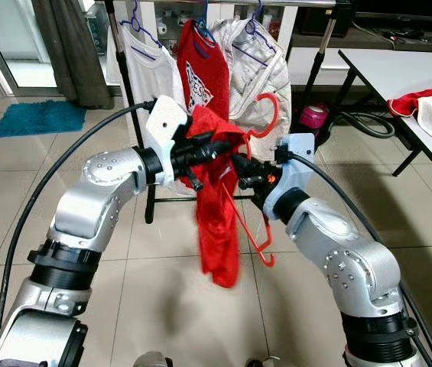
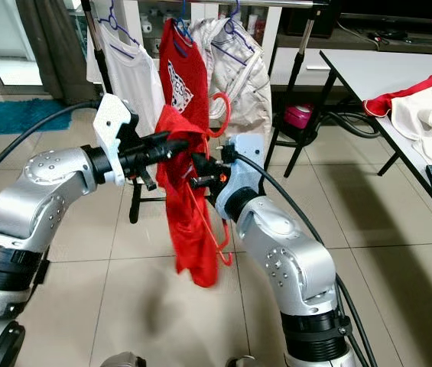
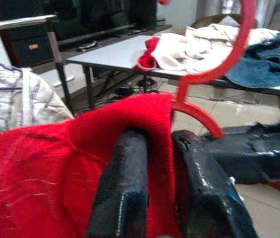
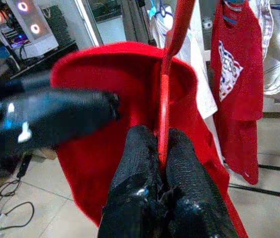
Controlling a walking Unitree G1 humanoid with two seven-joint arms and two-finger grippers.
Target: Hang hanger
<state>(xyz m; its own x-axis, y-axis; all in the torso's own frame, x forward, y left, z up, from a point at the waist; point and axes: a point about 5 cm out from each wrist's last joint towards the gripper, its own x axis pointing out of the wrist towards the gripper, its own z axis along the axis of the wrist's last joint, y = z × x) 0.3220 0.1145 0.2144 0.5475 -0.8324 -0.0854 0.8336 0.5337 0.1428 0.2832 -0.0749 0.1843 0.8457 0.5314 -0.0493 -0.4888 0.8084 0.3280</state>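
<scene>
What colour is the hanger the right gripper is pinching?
Red, matching the garment draped on it. The hanger shows best in the right wrist view, clamped in the right gripper.

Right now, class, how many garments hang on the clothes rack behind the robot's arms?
3: a white shirt at the robot's left, a red printed shirt in the middle, a pale jacket at the right. Others may be hidden.

Clothes rack (image 1: 330,4) ahead crowded with hung shirts (image 1: 200,69) (tightly side by side), table (image 1: 399,69) flanking right
</scene>
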